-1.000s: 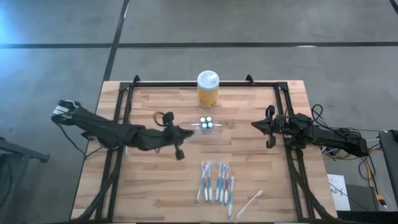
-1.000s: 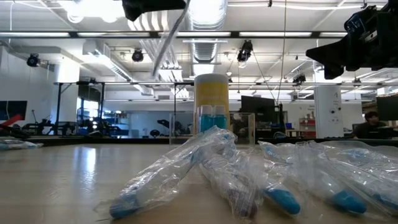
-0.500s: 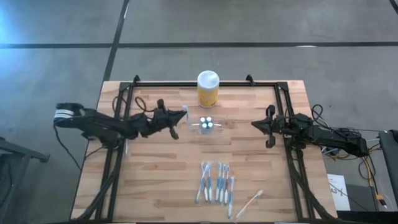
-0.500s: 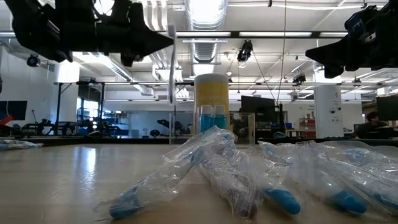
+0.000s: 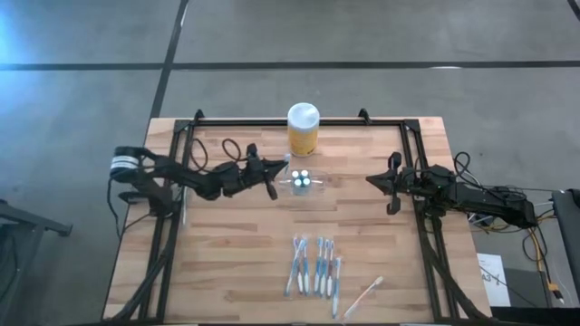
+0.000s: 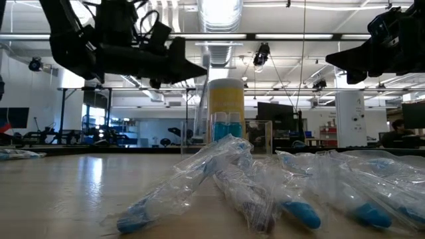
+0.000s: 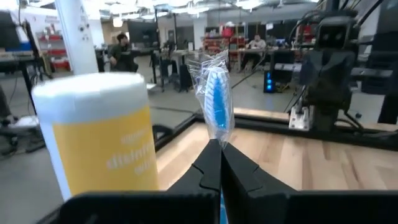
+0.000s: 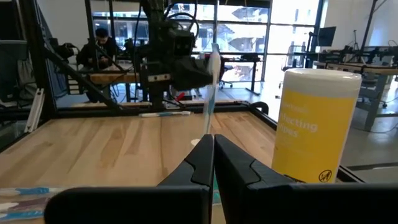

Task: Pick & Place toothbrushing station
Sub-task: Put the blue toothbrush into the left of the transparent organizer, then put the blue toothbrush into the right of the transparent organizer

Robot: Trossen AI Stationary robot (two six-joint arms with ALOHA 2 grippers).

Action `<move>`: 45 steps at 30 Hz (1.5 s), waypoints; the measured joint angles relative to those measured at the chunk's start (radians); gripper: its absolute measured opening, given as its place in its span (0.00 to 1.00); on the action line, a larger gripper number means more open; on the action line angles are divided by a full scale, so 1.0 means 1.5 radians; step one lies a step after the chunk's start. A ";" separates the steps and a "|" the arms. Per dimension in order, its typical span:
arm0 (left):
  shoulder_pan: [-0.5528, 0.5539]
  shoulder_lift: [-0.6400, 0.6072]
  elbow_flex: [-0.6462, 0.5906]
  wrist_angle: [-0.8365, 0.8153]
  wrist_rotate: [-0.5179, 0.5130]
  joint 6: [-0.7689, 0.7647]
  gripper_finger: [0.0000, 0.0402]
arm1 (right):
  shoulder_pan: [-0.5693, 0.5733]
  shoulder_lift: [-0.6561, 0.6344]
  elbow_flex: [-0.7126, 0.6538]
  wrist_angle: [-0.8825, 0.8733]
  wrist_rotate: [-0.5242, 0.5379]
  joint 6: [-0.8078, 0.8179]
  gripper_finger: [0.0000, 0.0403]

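since before, left gripper neared the toothbrushing station, jaws clamping wrapped toothbrush.

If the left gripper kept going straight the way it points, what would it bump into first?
Probably the clear toothbrush holder, just ahead of the left gripper, which is shut on a wrapped toothbrush. The gripper looks raised, so it might pass above it. The yellow jar stands off to one side.

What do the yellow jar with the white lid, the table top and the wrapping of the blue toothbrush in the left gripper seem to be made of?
Yellow jar with white lid: probably plastic, smooth with a printed yellow label.
Table top: wood, pale planks with visible joints and grain, matte.
Wrapping of the blue-headed toothbrush held in the left gripper: thin clear plastic film, crinkled and glossy, with the blue head showing through.
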 joint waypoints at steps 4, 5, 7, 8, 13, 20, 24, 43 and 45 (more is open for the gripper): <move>0.005 0.022 0.001 0.000 -0.002 -0.010 0.00 | 0.000 0.000 0.000 -0.001 0.000 0.000 0.02; 0.006 0.026 0.001 0.000 -0.003 -0.012 0.00 | 0.000 0.000 0.000 -0.001 0.000 0.000 0.02; 0.006 0.034 0.001 0.000 -0.005 -0.016 0.00 | 0.000 0.000 0.000 -0.001 0.000 0.001 0.02; 0.006 0.038 0.001 0.000 -0.005 -0.016 0.00 | 0.000 0.000 0.000 -0.001 0.000 0.000 0.02; 0.010 0.044 0.001 -0.026 -0.004 -0.023 0.00 | 0.001 0.000 0.000 -0.001 0.000 0.000 0.02; 0.018 0.043 0.001 -0.080 -0.004 -0.094 0.04 | 0.001 0.000 0.000 -0.001 0.001 0.001 0.02; 0.017 0.040 0.000 -0.104 0.020 -0.132 0.12 | 0.001 0.000 0.000 -0.001 0.001 0.003 0.02; -0.043 -0.343 0.075 -0.804 0.261 -0.357 0.45 | 0.001 0.000 0.000 -0.016 0.000 0.016 0.02; -0.075 -0.381 0.105 -0.965 0.205 -0.411 0.45 | 0.001 0.000 0.000 -0.016 -0.001 0.022 0.02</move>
